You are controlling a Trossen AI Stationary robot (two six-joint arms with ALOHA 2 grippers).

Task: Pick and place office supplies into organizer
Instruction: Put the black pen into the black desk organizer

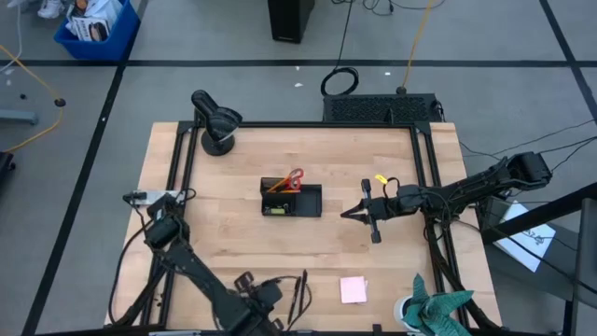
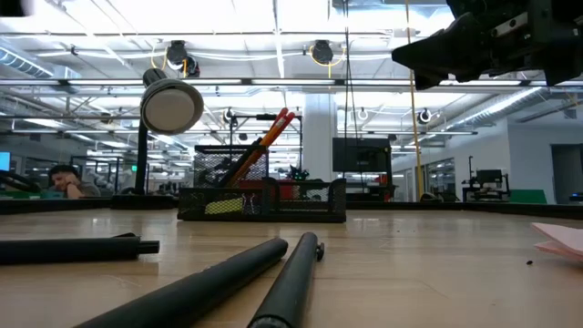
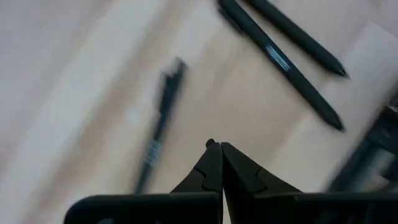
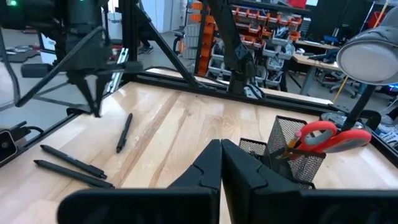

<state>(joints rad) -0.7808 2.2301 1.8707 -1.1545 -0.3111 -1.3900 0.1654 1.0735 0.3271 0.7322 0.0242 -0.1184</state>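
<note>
Black mesh, low-walled and divided, forms the small rectangular organizer (image 1: 291,201) set at the centre of the pale wooden table (image 1: 233,243). Red-handled scissors (image 1: 295,177) and an orange pencil (image 1: 276,185) are stood in its rear pocket, and a small yellow piece (image 1: 274,211) is seen in a front compartment. The right gripper (image 1: 345,214) is held above the table at about 3 o'clock from the organizer, its fingers (image 4: 217,165) pressed together on nothing. The left gripper (image 3: 221,144) is positioned low near the table's 6 o'clock edge, likewise clenched and empty, with thin black pens (image 3: 280,62) lying loose just beside it. A square pink sticky-note pad (image 1: 354,289) is laid toward 5 o'clock.
</note>
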